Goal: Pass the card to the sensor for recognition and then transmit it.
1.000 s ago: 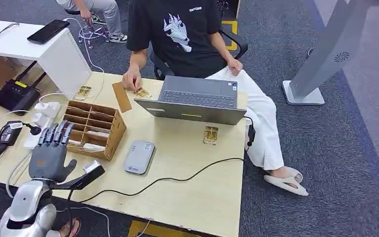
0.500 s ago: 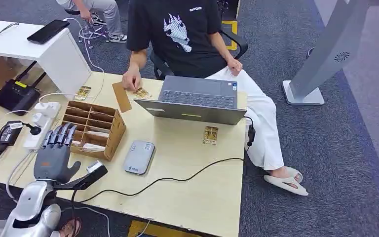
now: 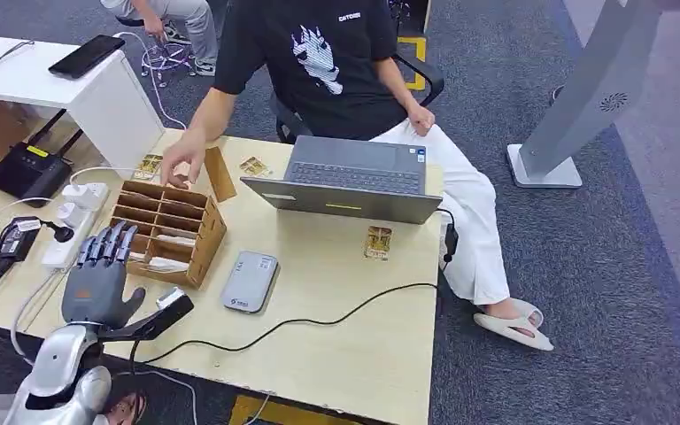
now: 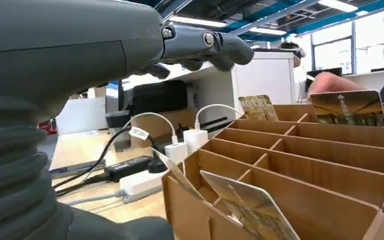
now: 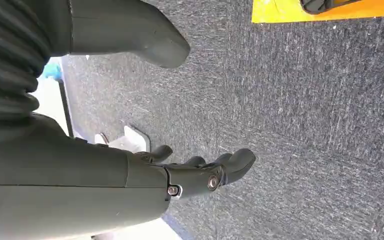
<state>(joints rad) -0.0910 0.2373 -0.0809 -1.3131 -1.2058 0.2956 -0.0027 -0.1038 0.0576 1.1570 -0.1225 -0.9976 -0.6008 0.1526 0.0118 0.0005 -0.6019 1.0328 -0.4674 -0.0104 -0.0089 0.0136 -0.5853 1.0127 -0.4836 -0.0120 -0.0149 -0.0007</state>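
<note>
My left hand [image 3: 97,276] hovers open just in front of the wooden slotted card box [image 3: 197,241], fingers stretched toward its near left corner and holding nothing. In the left wrist view its fingers [image 4: 205,45] reach above the box [image 4: 300,170], where a patterned card [image 4: 252,210] leans in the nearest slot. The same near-slot cards [image 3: 166,264] lie pale in the head view. The grey card sensor [image 3: 250,281] lies flat to the right of the box. My right hand [image 5: 200,175] hangs over dark carpet, fingers loosely apart and empty.
A seated person's hand [image 3: 180,164] reaches to the box's far end, where a card [image 4: 349,107] stands upright. An open laptop [image 3: 354,177] sits behind the sensor, with a loose card [image 3: 377,242] by it. A power strip [image 3: 75,217] and cables [image 3: 319,319] lie around.
The person's hand has moved from the cards near the laptop over to the far end of the box. My left hand sank slightly and is still moving slowly.
</note>
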